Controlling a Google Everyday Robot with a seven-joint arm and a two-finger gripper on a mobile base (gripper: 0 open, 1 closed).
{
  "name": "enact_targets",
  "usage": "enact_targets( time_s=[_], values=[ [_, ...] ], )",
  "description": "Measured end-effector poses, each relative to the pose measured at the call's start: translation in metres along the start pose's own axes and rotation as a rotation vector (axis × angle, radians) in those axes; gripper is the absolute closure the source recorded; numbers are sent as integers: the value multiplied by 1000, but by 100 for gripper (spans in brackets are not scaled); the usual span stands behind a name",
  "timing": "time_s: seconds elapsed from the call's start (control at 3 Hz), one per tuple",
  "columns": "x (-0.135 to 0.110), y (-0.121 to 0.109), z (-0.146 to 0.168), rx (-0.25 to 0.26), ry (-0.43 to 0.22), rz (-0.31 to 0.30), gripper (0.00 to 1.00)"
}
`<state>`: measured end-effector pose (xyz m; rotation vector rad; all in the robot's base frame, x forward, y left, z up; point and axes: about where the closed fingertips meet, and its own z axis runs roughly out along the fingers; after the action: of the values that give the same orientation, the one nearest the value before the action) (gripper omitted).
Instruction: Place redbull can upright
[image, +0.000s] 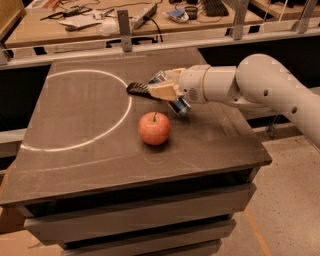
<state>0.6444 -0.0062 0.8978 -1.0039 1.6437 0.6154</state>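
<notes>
The redbull can (179, 105), blue and silver, is tilted in my gripper (162, 90) just above the dark table top (90, 145); its lower end points down to the right and its upper end sticks out behind the fingers (161, 91). My gripper is shut on the can, at the middle back of the table, above and to the right of a red apple (154, 128). A dark flat ridged snack packet (138, 89) lies just left of the gripper, partly hidden by it.
A white chalk circle (75, 112) is drawn on the left half of the table. Behind the table a rail (150, 47) and a wooden bench (60, 30) with cables and tools. The table's right edge drops to the floor (285, 200).
</notes>
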Motion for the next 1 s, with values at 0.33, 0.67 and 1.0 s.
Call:
enact_targets(
  time_s=[0.33, 0.67, 1.0],
  values=[
    [-4, -17, -18, 81, -47, -11, 100],
    [-19, -37, -41, 144, -60, -44, 100],
    [-27, -44, -51, 163, -60, -60, 100]
  ],
)
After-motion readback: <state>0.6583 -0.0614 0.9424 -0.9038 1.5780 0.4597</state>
